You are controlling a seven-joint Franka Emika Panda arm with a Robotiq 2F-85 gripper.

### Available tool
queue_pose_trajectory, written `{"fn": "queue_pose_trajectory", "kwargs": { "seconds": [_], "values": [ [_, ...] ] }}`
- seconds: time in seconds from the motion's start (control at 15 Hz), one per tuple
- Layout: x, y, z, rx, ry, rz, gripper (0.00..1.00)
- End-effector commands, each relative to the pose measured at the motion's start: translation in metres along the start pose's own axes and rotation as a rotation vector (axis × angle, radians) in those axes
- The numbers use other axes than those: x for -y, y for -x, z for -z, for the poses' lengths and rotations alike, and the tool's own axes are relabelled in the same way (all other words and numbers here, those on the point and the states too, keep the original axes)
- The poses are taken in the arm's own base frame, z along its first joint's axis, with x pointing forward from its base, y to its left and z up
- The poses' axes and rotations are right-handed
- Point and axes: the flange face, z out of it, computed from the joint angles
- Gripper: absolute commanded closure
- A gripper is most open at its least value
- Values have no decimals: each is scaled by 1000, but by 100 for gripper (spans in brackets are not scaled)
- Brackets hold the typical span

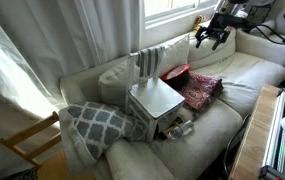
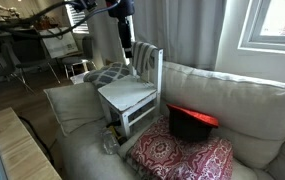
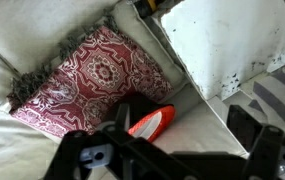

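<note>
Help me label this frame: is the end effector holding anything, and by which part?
Nothing is held: the end effector hangs open and empty above the sofa.

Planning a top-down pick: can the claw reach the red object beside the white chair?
Probably yes. The open claw hangs above the sofa; the red object lies uncovered on the patterned cushion beside the white chair, though the chair crowds it.
</note>
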Motion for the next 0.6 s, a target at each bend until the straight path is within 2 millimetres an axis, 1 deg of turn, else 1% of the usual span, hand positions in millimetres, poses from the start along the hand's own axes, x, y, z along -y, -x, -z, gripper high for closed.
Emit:
{"fn": "queue_pose_trajectory", "kwargs": {
  "seconds": [0.0, 0.27, 0.47, 0.53],
  "values": [
    [17, -46, -56, -18, 15, -91, 0],
    [22, -90, -109, -32, 22, -155, 0],
    [22, -113, -143, -9, 13, -200, 0],
    [18, -120, -156, -3, 16, -215, 0]
  ]
}}
